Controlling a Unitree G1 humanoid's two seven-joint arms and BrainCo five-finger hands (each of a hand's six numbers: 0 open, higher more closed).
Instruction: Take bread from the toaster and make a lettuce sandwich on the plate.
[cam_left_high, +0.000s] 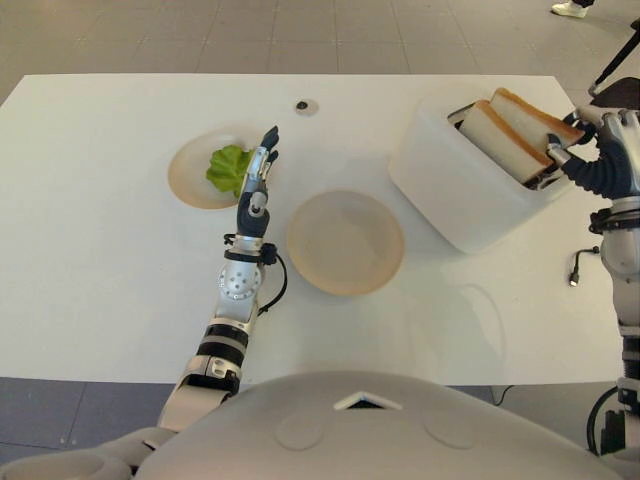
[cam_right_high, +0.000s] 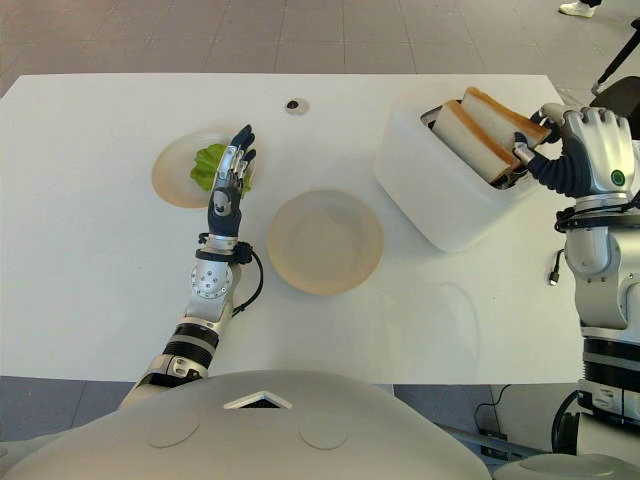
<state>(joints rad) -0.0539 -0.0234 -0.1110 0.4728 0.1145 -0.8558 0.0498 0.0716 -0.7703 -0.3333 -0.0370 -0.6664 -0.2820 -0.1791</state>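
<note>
Far left on the white table, a pale side plate is seen, with a ruffled green lettuce leaf lying on it. The left hand is held over that plate's right rim, its fingers stretched out straight and nothing grasped. The centre is taken by a round beige plate. To the right a white toaster is set at an angle. Two slices of bread, pale with tan crusts, are poking slantwise out of its slots. The rear slice's end is gripped by the curled fingers of the right hand.
</note>
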